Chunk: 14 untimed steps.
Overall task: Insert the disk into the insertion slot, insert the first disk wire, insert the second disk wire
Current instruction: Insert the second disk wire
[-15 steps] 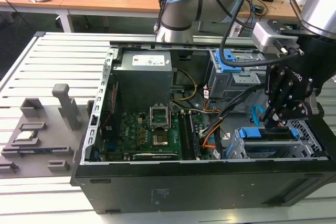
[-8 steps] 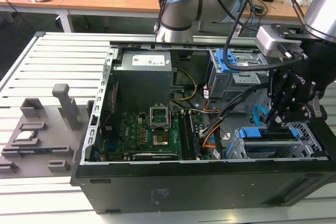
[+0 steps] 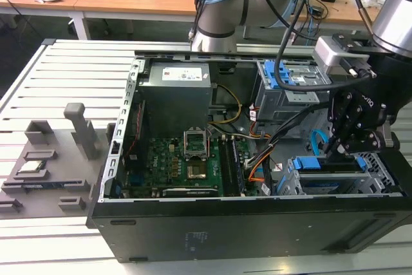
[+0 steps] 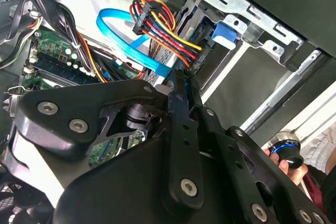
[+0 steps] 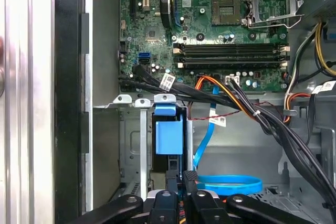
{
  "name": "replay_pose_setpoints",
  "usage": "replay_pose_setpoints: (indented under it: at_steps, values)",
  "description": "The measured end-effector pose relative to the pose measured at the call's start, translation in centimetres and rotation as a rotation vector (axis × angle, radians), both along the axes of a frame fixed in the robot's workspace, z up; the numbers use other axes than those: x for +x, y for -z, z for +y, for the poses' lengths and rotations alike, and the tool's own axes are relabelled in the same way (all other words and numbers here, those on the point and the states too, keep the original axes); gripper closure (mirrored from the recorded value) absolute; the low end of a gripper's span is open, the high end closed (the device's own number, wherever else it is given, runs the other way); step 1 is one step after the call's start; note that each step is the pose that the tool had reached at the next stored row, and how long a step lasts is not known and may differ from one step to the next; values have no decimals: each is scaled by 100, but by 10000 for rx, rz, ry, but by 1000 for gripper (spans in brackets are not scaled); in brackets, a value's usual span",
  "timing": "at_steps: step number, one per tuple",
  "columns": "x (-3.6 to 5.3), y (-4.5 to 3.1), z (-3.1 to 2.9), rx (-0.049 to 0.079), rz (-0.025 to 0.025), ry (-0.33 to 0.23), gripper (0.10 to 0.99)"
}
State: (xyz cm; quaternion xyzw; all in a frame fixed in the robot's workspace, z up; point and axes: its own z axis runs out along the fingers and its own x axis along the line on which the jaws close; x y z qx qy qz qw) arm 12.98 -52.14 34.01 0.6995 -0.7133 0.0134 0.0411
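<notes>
The gripper [image 3: 339,149] hangs inside the open computer case [image 3: 193,223] on the slatted bench [image 3: 58,75], at the exterior view's right, just above the slot [image 3: 380,175], the low grey cage at the case's front corner. The disk [image 3: 328,175] already sits in that cage, its blue frame [image 5: 169,135] showing at the cage mouth in the first wrist view. In the second wrist view the fingers [image 4: 181,103] are pressed together, their tips at a black connector [image 4: 195,65] on a bundle of red, yellow and black wires [image 4: 163,35] by the cage; whether they pinch it, I cannot tell. A flat blue cable [image 4: 123,35] loops just beside them. The motherboard [image 3: 183,162] lies well apart, toward the exterior view's left.
</notes>
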Motion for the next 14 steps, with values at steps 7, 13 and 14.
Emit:
replay_pose_setpoints:
  at_steps: [7, 13, 14]
  values:
    - [3, 30, 0, -19, -2, -1, 914]
    - [3, -56, -1, -25, 0, 0, 851]
    - [3, -133, 2, -27, 0, 0, 851]
